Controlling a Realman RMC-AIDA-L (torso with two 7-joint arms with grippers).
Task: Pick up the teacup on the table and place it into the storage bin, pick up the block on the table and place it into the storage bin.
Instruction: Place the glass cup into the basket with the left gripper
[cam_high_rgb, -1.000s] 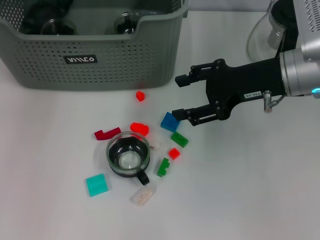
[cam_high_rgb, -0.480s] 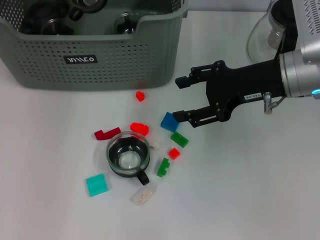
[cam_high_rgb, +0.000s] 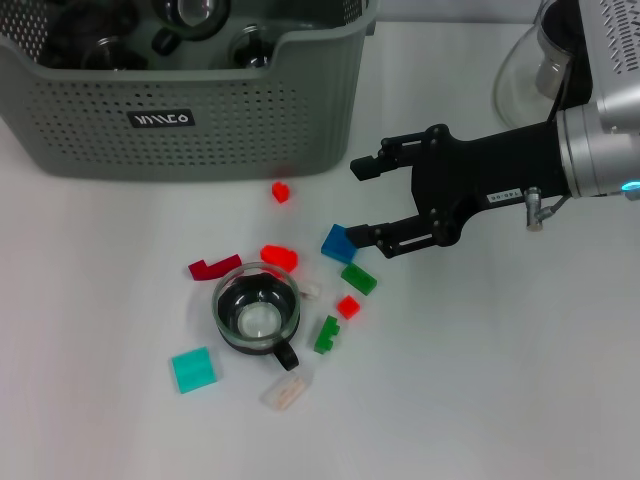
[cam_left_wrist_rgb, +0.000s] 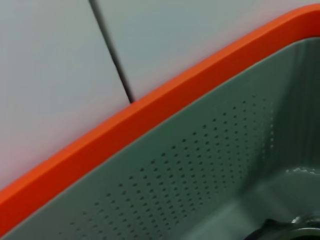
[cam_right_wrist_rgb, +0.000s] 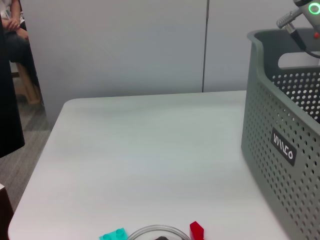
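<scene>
Right gripper (cam_high_rgb: 362, 199) hovered by blue block (cam_high_rgb: 338, 243), fingers apart; should centre them over it before descending. Left gripper's fingers: cannot tell, unseen.

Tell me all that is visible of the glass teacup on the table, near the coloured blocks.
The teacup is clear glass with a dark band around its body and a black handle pointing toward the robot. It stands upright on the white table, seemingly empty, among scattered blocks. A red block lies against its far rim. No gripper touches it.
</scene>
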